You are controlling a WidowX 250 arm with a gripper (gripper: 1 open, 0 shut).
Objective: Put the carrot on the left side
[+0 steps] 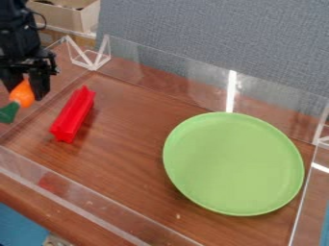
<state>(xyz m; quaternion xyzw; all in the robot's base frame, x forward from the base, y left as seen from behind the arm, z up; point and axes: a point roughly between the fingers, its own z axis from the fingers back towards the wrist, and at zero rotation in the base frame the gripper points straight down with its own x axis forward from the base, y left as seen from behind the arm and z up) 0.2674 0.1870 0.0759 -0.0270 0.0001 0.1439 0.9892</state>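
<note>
The carrot [22,93] is small and orange, with a dark green stem end [8,111] pointing down and to the left. It hangs at the far left of the view, just above the wooden table [129,144]. My black gripper [25,85] comes down from the top left corner and is shut on the carrot's upper part. A little to the right of the gripper, the long red ridged bar [73,112] lies on the table.
A large round green plate [234,161] lies on the right half of the table. Low clear acrylic walls [193,72] ring the table. Cardboard boxes [71,12] stand behind the back wall at the upper left.
</note>
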